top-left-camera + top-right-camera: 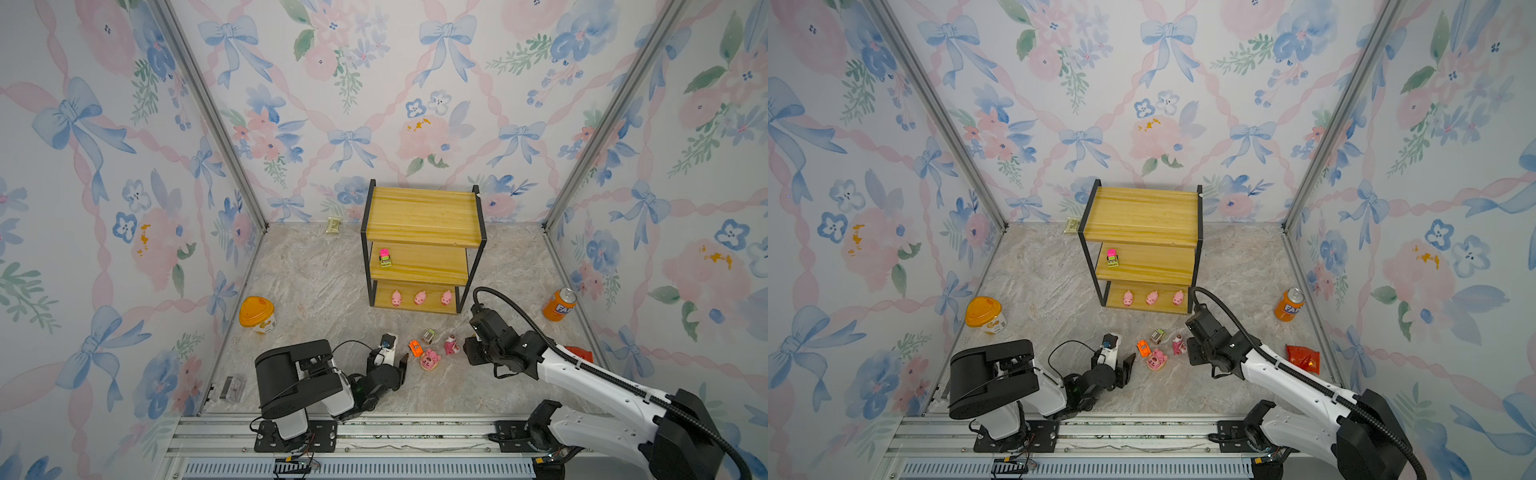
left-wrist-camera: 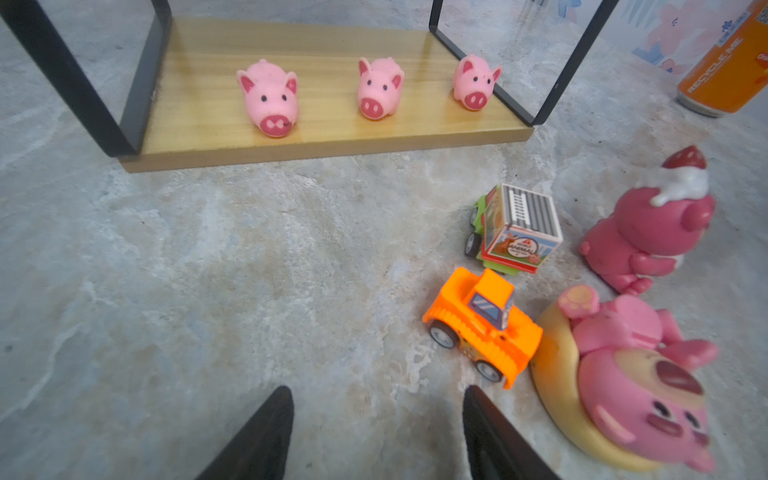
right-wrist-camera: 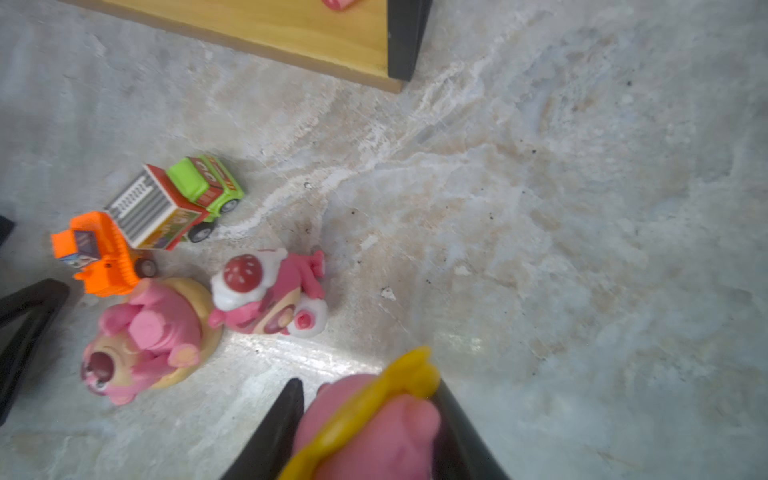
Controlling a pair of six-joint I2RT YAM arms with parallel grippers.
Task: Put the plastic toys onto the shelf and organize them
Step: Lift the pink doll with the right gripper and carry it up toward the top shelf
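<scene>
Right fingers (image 3: 274, 432) pinch a blurred pink figurine (image 3: 374, 424) cut off at the edge; left fingers (image 2: 257, 436) gape empty.

Open tabletop (image 1: 324, 299) runs from the orange-lidded tub (image 1: 257, 315) to the left side of the shelf (image 1: 424, 216). The top board lies bare. A pink-green car (image 1: 385, 258) occupies the middle board's left end, and three pigs (image 1: 420, 297) line the bottom. An orange car (image 1: 415, 347), a grey-green car (image 1: 428, 335) and two figurines (image 1: 451, 345) crowd the front. Beside them is the right gripper (image 3: 368, 384), its fingers (image 3: 276, 436) clamped on a third figurine (image 3: 374, 432).

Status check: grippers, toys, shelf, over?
Left gripper open, empty, beside orange plastic toy car. Right gripper clamped on pink figurine with yellow ring. Yellow wooden shelf holds three pink pigs, pink-green car. Shelf front unobstructed.
</scene>
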